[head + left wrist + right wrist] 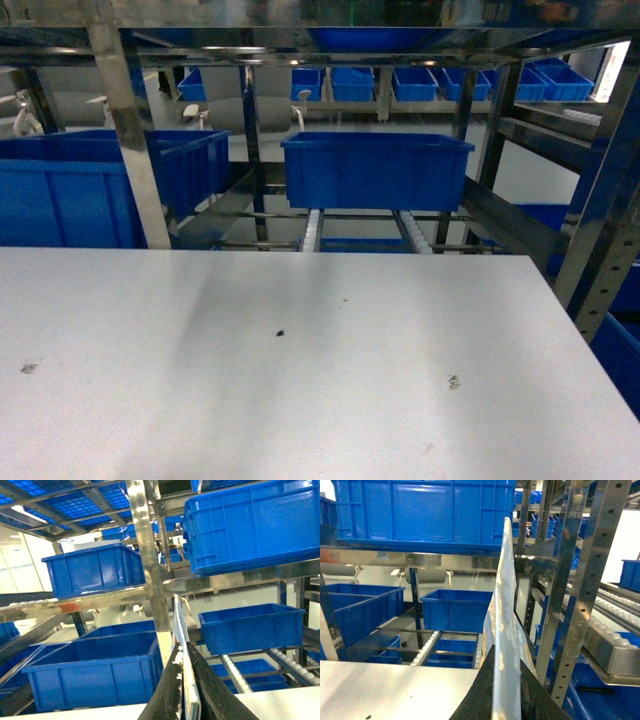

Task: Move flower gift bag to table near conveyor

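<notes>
In the right wrist view my right gripper (506,652) is shut on a tall, flat, glossy white bag with yellowish print, which I take for the flower gift bag (504,580). It stands edge-on, above the right end of the white table (385,690). My left gripper (183,643) is shut on another thin white flat piece (179,615), also edge-on, its faces hidden. The conveyor roller tracks (312,228) slope just beyond the table's far edge (300,255). Neither gripper nor any bag shows in the head view.
A blue bin (375,170) sits on the conveyor straight ahead, and a larger one (70,190) stands at the left. Steel rack posts (130,130) rise behind the table. A perforated upright (580,605) stands close on the right. More bins fill the upper shelves (250,525).
</notes>
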